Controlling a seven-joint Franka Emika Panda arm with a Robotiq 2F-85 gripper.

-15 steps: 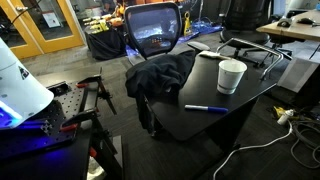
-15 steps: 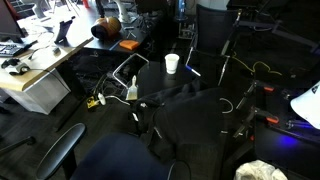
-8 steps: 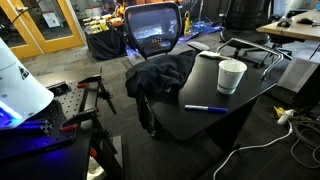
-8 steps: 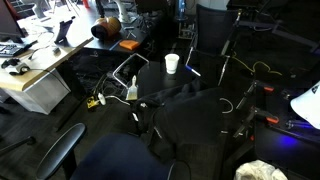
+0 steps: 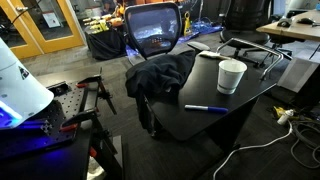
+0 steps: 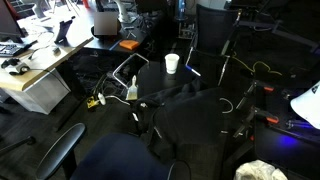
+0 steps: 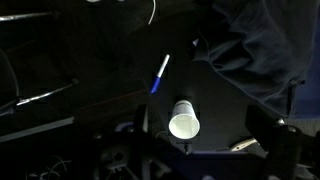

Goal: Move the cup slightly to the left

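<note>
Judged from the pictures, the task had not begun; the white paper cup stood upright on the black bench with nothing touching it, near the bench's right edge in the first exterior view and its far edge in the second; a blue pen lay just apart from it, and a dark jacket was heaped over the bench side by an office chair; the end effector showed only in the dim wrist view, which looked down into the cup's open mouth; its jaws seemed to stand apart and empty, high above the cup; left to do, as I judged it: descend, close around the cup's wall, shift it a little leftward clear of the pen, set it down upright and let go
</note>
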